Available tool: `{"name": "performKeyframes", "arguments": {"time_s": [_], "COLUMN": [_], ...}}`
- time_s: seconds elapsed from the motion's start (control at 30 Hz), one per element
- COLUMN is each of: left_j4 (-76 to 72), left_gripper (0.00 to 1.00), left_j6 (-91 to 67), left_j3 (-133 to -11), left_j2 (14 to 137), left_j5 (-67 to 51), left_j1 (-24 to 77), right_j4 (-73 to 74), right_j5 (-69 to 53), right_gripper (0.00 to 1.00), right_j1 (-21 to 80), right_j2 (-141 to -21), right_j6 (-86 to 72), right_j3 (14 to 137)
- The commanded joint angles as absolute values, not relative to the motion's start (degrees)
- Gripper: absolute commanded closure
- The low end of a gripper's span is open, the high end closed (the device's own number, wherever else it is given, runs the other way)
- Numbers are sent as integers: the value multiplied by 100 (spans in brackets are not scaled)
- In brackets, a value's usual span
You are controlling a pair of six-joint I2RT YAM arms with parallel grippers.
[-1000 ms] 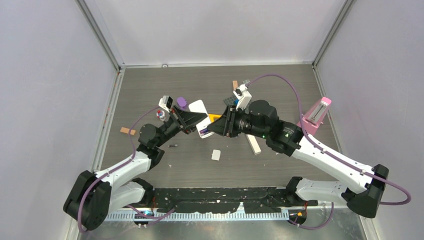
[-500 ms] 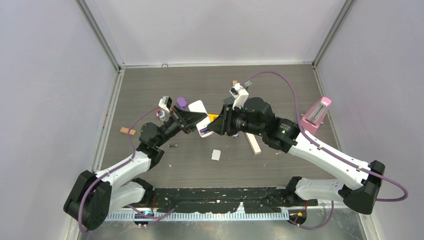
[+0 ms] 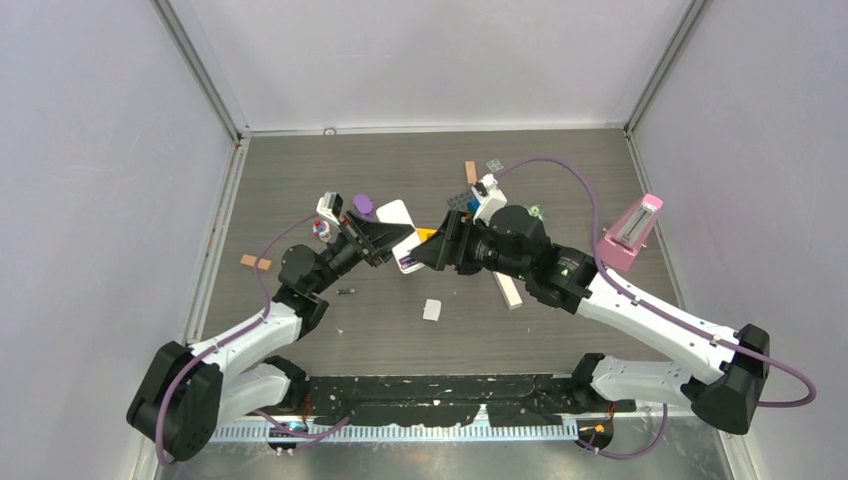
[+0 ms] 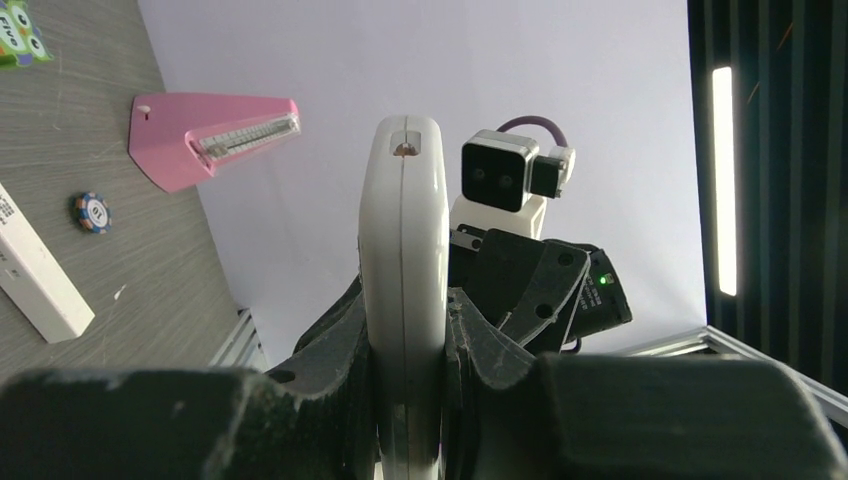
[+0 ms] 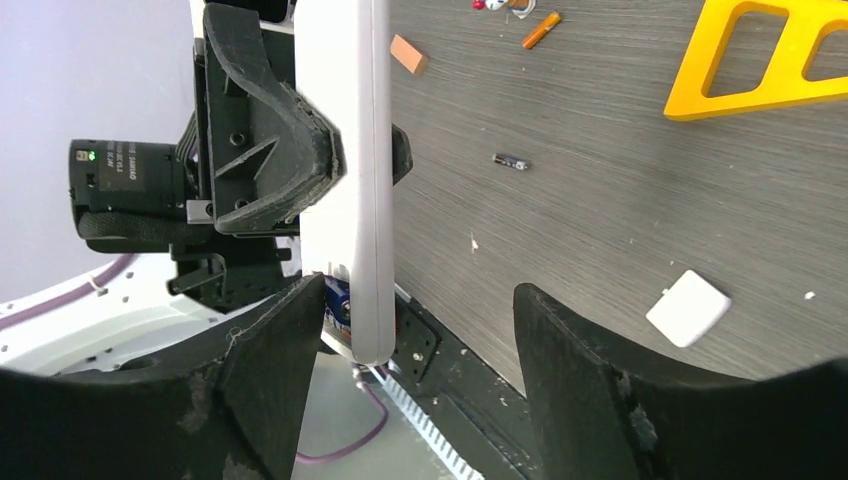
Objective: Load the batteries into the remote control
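Left wrist view: the left gripper [image 4: 403, 335] is clamped on the white remote [image 4: 402, 220], held on edge above the table [image 4: 50, 130]. The remote's lower end stands between the wide-apart jaws of the right gripper [image 5: 420, 335], close to one finger. Both grippers reach inward and meet over mid-table, with one dark battery [image 5: 511, 161] lying loose on the table near the left gripper; a bluish patch at the remote's lower end is too cut off to identify.

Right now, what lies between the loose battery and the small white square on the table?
Only bare table, as the right wrist view shows: nothing sits between the battery and the white square. The top view agrees.
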State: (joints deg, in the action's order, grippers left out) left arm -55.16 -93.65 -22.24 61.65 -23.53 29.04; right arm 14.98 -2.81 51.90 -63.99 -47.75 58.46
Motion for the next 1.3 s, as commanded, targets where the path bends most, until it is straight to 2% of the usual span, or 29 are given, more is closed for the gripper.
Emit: {"name": "performKeyframes", "arguments": {"time_s": [0.0, 0.2, 0.57, 0.73, 0.83, 1.03, 1.13, 1.27], "left_j4": [-5870, -5873, -6219, -6732, -7109, -7344, -7308, -7060], "left_gripper": [100, 98, 100, 100, 100, 100, 100, 100], "left_j6": [-9319, -9314, -9122, -9124, -9112, -9068, -8956, -8815], "left_j3": [-2468, -2443, -2389, -2373, -2396, -2338, -2267, -2233], "left_j2": [6011, 5921, 5870, 6072, 6257, 6358, 6268, 6098], "left_j5": [-2014, -1539, -862, -674, -558, -360, -235, -178], "left_j1": [2907, 3028, 3391, 3540, 3627, 3741, 3782, 3799], "right_j4": [979, 924, 744, 436, 287, 420, 573, 559], "right_j5": [-41, -18, -70, -346, -541, -352, -109, -45], "right_gripper": [27, 39, 76, 85, 83, 67, 65, 55], "right_j1": [5168, 5177, 5185, 5190, 5201, 5221, 5223, 5221], "right_j2": [-6141, -6160, -6277, -6417, -6510, -6456, -6377, -6324], "right_j6": [-5334, -5529, -5709, -5958, -6081, -6060, -6036, -5974], "right_j3": [5626, 5524, 5450, 5285, 5173, 5096, 5062, 5064]}}
